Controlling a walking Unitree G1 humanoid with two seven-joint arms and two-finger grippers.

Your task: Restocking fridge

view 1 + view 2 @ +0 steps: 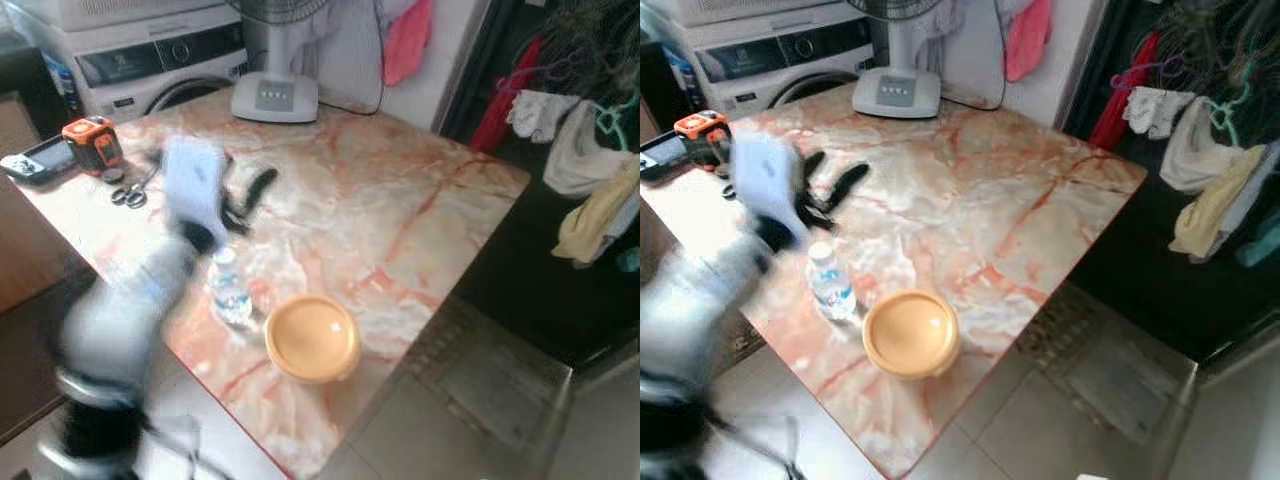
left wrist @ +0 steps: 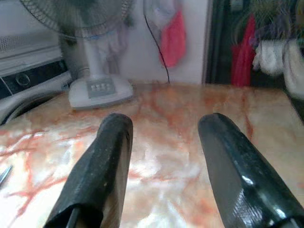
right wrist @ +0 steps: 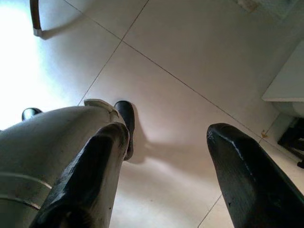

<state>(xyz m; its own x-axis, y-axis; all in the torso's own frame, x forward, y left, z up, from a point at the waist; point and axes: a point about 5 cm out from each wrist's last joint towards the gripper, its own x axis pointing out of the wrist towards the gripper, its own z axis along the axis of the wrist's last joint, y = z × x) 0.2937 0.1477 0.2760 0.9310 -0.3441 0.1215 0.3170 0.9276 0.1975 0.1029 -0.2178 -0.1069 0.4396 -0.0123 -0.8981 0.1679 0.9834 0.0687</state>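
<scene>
A small clear water bottle (image 1: 230, 290) stands upright near the front edge of the pink marble table (image 1: 400, 190). A yellow bowl (image 1: 312, 338) sits just to its right. My left arm is blurred and reaches over the table's left side. Its left gripper (image 1: 245, 200) hovers open a little beyond the bottle, not touching it. In the left wrist view the two black fingers (image 2: 104, 161) stand apart over bare marble with nothing between them. My right gripper (image 3: 166, 133) hangs open above the tiled floor, beside my own leg.
A fan base (image 1: 275, 97) stands at the table's far edge, with a washing machine (image 1: 150, 60) behind it. An orange tape measure (image 1: 92, 140), scissors (image 1: 128, 195) and a dark handheld device (image 1: 35, 158) lie at far left. Clothes (image 1: 590, 170) hang at right.
</scene>
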